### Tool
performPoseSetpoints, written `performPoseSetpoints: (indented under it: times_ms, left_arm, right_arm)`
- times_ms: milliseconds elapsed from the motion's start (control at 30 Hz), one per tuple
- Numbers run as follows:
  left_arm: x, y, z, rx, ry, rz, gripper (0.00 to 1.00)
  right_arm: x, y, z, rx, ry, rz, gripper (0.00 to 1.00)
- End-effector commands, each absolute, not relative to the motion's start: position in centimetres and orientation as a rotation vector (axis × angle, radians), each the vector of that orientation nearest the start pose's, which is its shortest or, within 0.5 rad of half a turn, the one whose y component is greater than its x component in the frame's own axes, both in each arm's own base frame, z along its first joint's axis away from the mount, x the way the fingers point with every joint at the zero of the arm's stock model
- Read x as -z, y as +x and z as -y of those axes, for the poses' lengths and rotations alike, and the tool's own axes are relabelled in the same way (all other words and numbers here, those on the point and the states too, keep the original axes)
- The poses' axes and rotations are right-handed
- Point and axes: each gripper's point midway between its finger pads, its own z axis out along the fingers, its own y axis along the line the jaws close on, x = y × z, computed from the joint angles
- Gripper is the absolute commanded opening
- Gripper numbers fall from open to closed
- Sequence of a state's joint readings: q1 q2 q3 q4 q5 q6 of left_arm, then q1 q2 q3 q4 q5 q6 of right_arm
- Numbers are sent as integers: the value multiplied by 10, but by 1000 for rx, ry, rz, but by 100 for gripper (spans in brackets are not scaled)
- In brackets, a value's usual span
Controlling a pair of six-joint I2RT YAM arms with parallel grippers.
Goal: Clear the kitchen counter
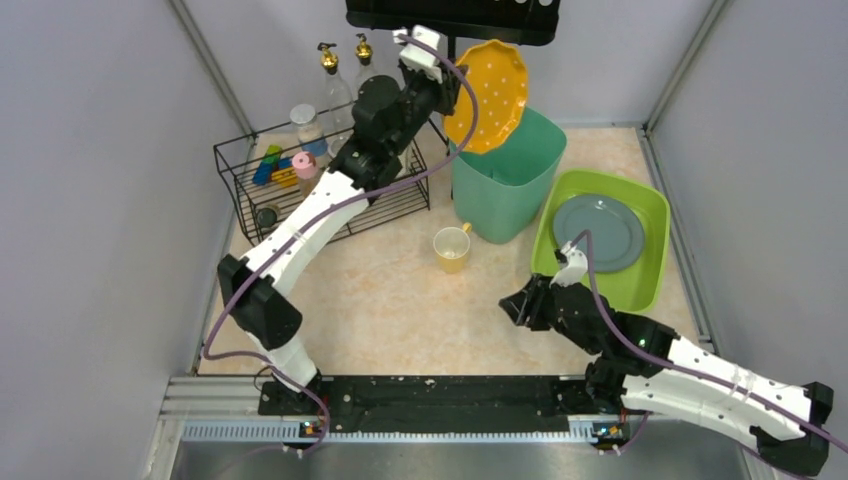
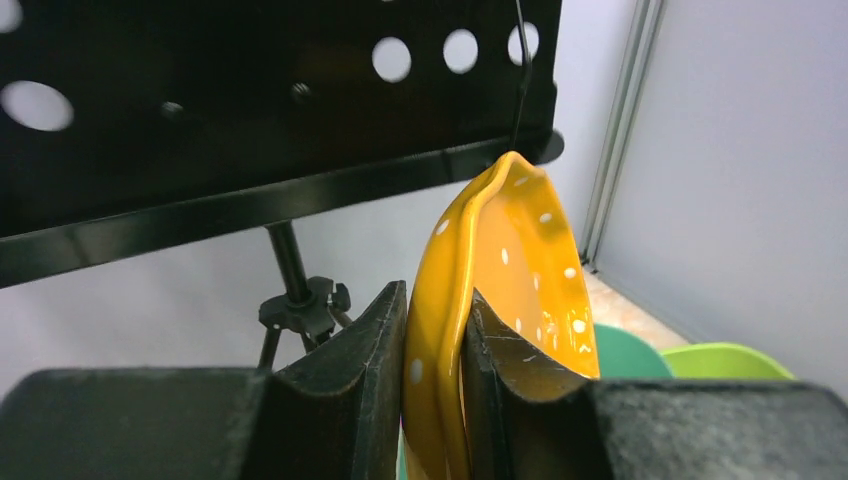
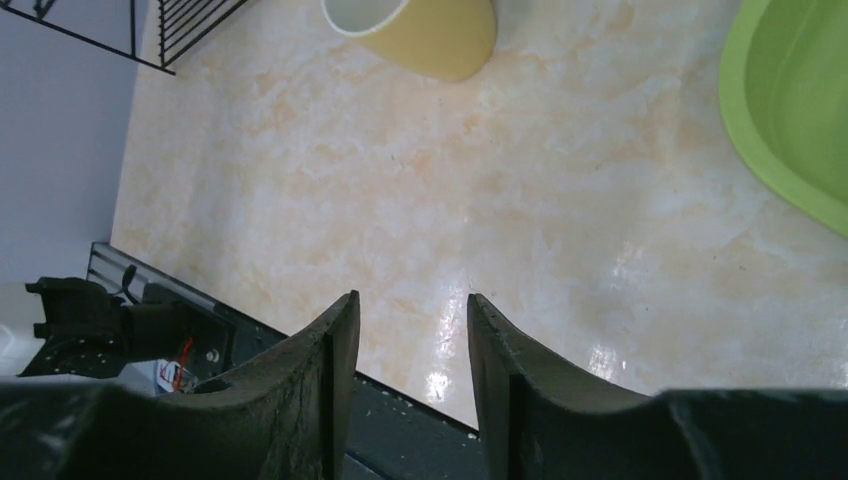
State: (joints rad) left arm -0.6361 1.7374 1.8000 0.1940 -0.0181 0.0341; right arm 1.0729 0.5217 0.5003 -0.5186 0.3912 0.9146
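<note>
A yellow-orange plate with white dots (image 1: 497,88) hangs tilted on edge above the teal green tub (image 1: 515,190), my left gripper (image 1: 452,100) shut on its rim. In the left wrist view both fingers press the plate (image 2: 520,250) at my left gripper (image 2: 436,335). A yellow cup (image 1: 452,248) stands on the kitchen counter (image 1: 390,300). My right gripper (image 1: 517,305) hovers low over the counter near the front, open and holding nothing; in its wrist view my right gripper (image 3: 410,310) faces bare counter (image 3: 450,180), with the cup (image 3: 430,30) ahead.
A lime green tray (image 1: 650,215) holds a grey plate (image 1: 600,232) at right. A black wire rack (image 1: 400,200) with bottles and small items stands back left. A black perforated stand (image 2: 250,120) hangs overhead at the back. Grey walls close both sides.
</note>
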Motion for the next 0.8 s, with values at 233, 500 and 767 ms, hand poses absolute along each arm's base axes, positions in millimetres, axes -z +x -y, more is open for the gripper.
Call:
performPoseSetpoints:
  times_ms: [233, 500, 767]
  left_arm:
    - [-649, 327, 221, 744, 47, -991, 0]
    - [-612, 287, 195, 850, -41, -1153, 0]
    - [-568, 256, 189, 992, -99, -1281, 0]
  right_arm:
    - [-268, 166, -188, -802, 28, -1922, 59]
    - [-334, 160, -189, -949, 24, -1777, 65]
    - [-391, 147, -211, -1123, -71, -1661, 72]
